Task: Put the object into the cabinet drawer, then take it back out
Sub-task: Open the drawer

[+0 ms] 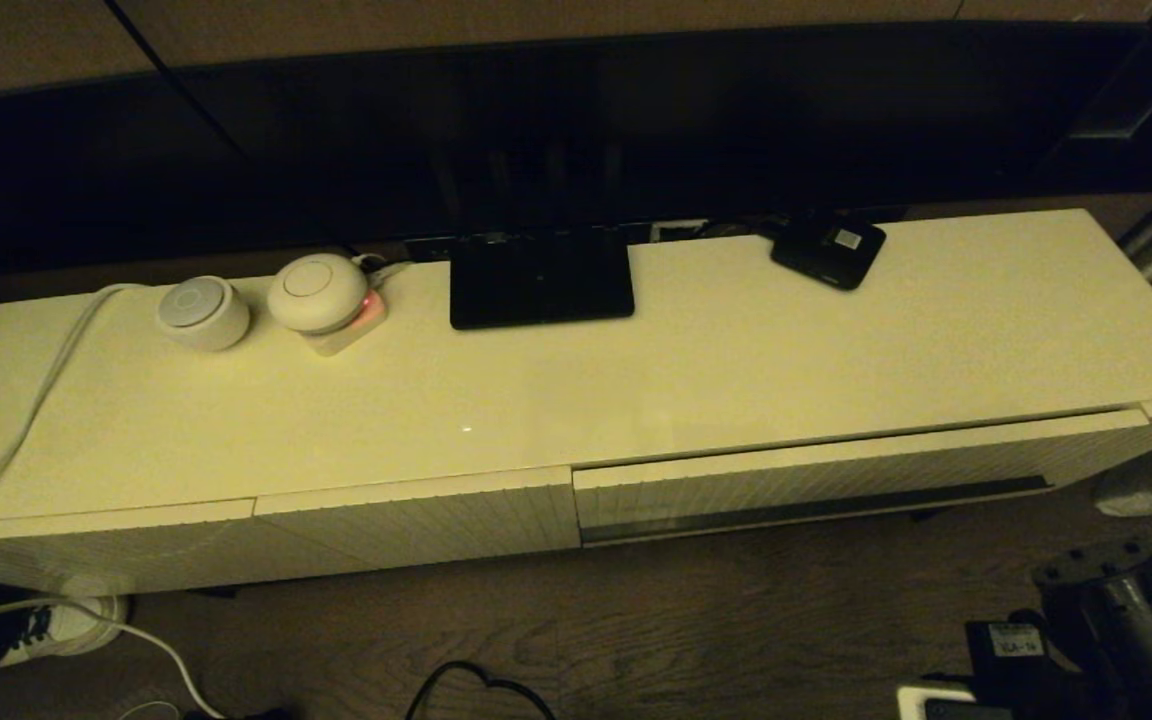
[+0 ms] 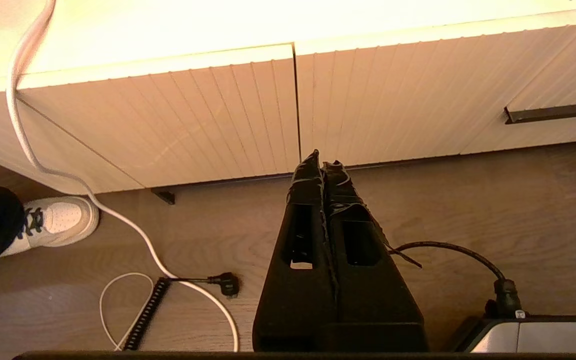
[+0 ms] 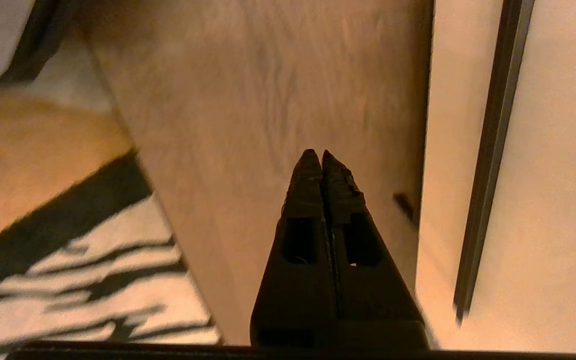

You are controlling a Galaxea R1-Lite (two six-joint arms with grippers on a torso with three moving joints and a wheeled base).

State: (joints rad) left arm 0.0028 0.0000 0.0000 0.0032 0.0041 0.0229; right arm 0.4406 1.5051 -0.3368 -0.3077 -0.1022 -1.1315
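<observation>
- Low over the wooden floor [image 3: 278, 90], beside the cabinet, the right gripper [image 3: 322, 160] hangs clenched on nothing, its fingers pressed together.
- Just off to its side runs the dark slot [image 3: 488, 165] of the cabinet drawer [image 1: 836, 480], which sits closed.
- Parked near the floor facing the narrower ribbed fronts [image 2: 208, 115], the left gripper [image 2: 322, 162] is likewise clamped and empty.
- No umbrella shows in any view; where it lies I cannot tell.
- I judge this the opening approach: next, the fingers need to catch that slot and pull.
</observation>
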